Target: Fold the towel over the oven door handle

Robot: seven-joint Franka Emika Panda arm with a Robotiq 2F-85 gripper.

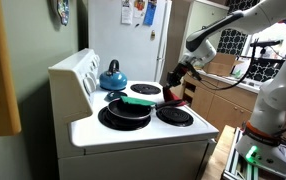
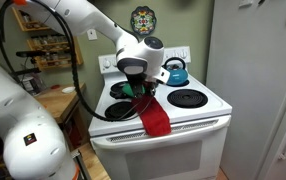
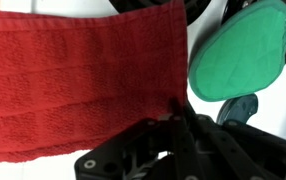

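The gripper is pinched on the upper end of the red towel, which hangs limp over the front edge of the stove.

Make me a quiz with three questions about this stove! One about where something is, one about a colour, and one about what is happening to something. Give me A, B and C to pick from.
1. Where is the blue kettle?
A) on a back burner of the stove
B) on a chair
C) on the floor

2. What colour is the towel?
A) green
B) red
C) yellow

3. What is the towel doing?
A) lying on the floor
B) covering the kettle
C) hanging from the gripper over the stove's front edge

Answers:
1 A, the kettle sits at the back of the stove in both exterior views.
2 B, the towel shows red in every view.
3 C, in an exterior view it droops from the gripper down past the front edge.
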